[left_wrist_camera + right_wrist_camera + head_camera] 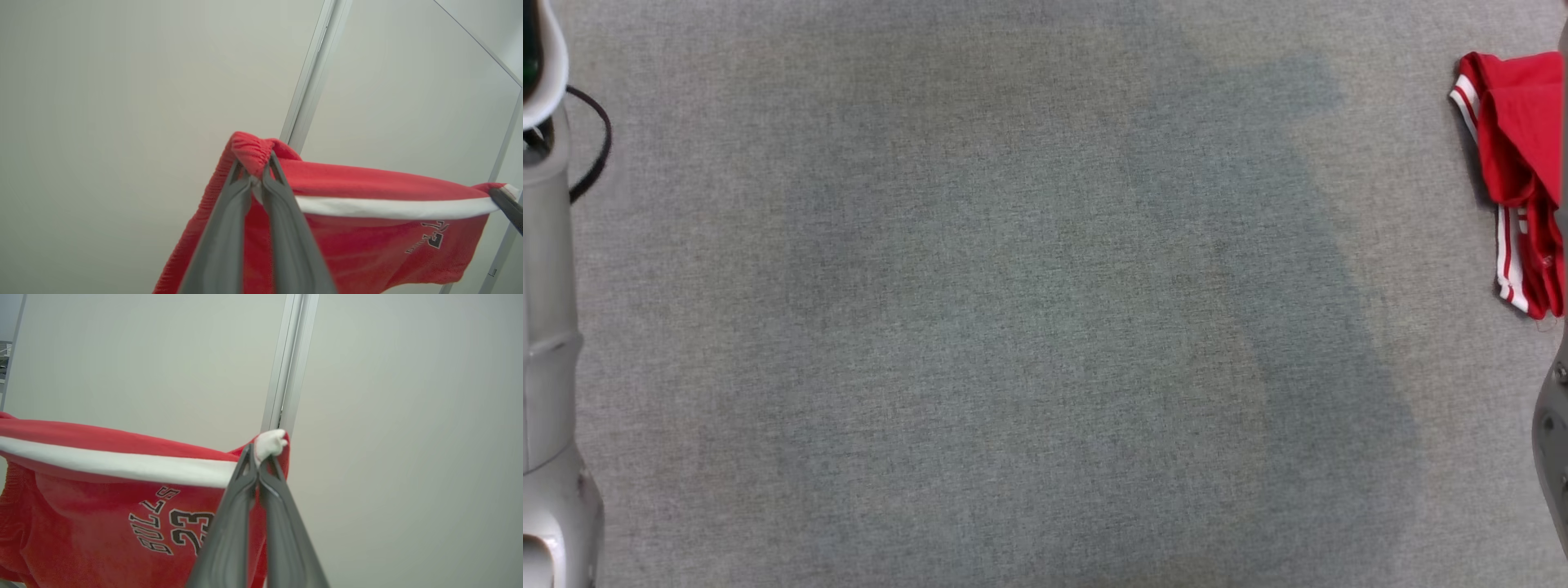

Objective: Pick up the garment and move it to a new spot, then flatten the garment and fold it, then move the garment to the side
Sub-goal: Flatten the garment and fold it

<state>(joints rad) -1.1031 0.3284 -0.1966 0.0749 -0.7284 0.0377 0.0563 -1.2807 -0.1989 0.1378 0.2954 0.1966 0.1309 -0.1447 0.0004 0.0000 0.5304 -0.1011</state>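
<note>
Red garment [367, 228] is hanging stretched in midair, left fingers [220, 232] clamping its elastic waistband, right fingers [229, 535] pinching the white-trimmed corner. The moving step is seemingly running; next it needs lowering onto the grey tabletop [1013, 327], cloth taut.

We see a grey cloth work surface [1013, 327]. A metal strip [288, 359] splits the pale wall [143, 367], with a plain panel either side of it.
</note>
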